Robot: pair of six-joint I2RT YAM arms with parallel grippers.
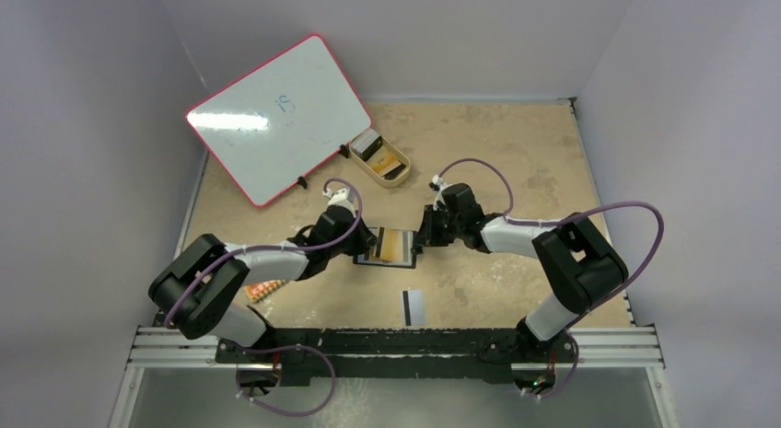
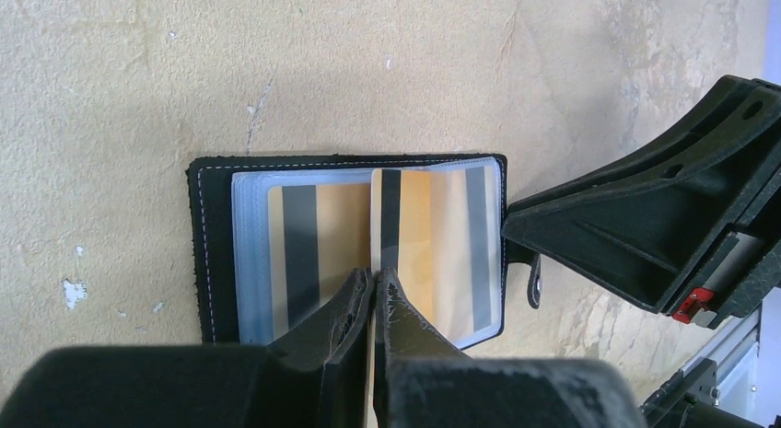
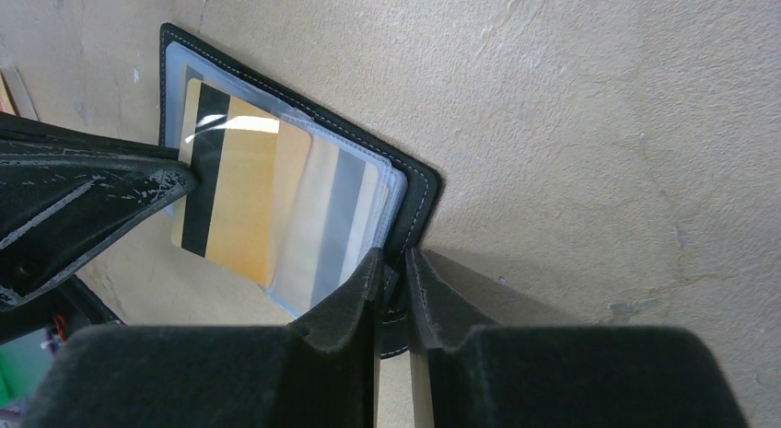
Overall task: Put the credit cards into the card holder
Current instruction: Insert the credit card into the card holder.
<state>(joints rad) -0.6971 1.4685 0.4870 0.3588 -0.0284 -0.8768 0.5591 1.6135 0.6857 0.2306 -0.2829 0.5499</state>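
Note:
The black card holder (image 1: 367, 255) lies open on the table between the arms; it also shows in the left wrist view (image 2: 210, 253) and the right wrist view (image 3: 419, 184). My left gripper (image 2: 375, 279) is shut on an orange-gold credit card (image 2: 410, 235) with a black stripe, which stands over the holder's clear pockets. Another striped card (image 2: 308, 244) sits in the left pocket. My right gripper (image 3: 393, 260) is shut on the holder's edge by its snap tab (image 2: 534, 285). A pale card with a black stripe (image 1: 413, 305) lies on the table near the front.
A tan oval tray (image 1: 380, 157) with more cards stands at the back centre. A red-framed whiteboard (image 1: 272, 115) leans at the back left. A small orange board (image 1: 262, 290) lies by the left arm.

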